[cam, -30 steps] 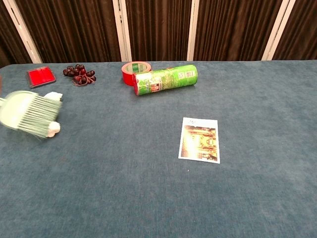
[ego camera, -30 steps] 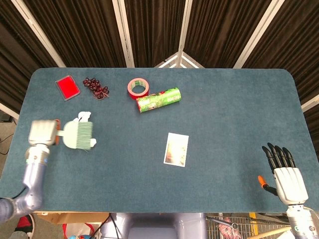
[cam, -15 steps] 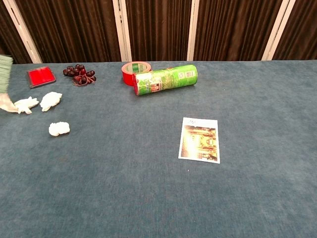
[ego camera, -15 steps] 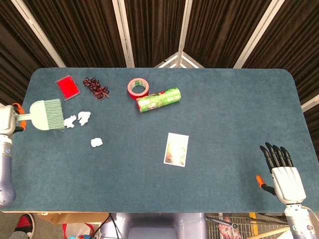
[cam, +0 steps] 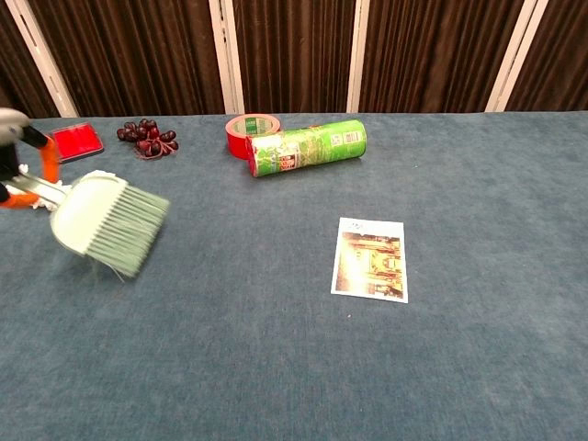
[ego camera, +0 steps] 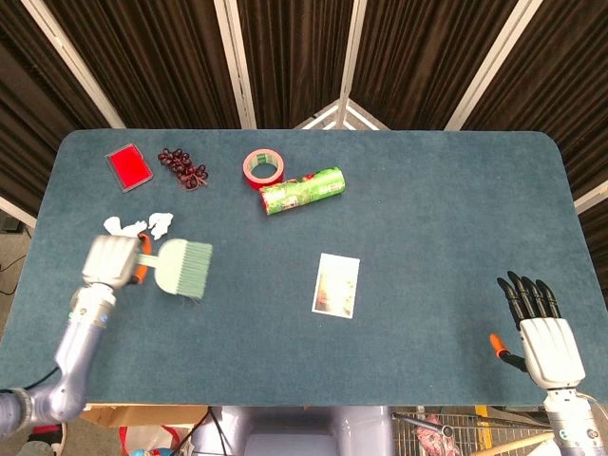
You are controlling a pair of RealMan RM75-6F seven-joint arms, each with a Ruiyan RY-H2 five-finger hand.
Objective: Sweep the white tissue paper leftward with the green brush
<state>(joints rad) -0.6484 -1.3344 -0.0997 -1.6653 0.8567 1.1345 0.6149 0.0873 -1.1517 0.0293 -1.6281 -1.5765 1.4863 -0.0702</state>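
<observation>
Pale green bristles lead our left hand [ego camera: 112,260], which is clamped around the handle of the green brush [ego camera: 182,268]. Half a second ago we had the brush drawn out to the far left edge of the table, with three bits of tissue lying bare to its right. Now we have swung it back rightward, and its head sits over the spot where the lowest, most rightward bit lay. That bit is out of sight in both views, so we judge it to be under the bristles, though we cannot confirm that. This looks to us like the reset for another leftward stroke, so the sweeping is partly done rather than finished.

Just above the hand, the white tissue paper [ego camera: 159,224] shows as two scraps near the left side of the table [ego camera: 427,190], close to the brush but not touched by it. In the chest view only a sliver of white peeks out behind the brush head.

Our right hand [ego camera: 543,331] rests at the near right corner, well apart from all this, fingers spread and holding nothing.
</observation>
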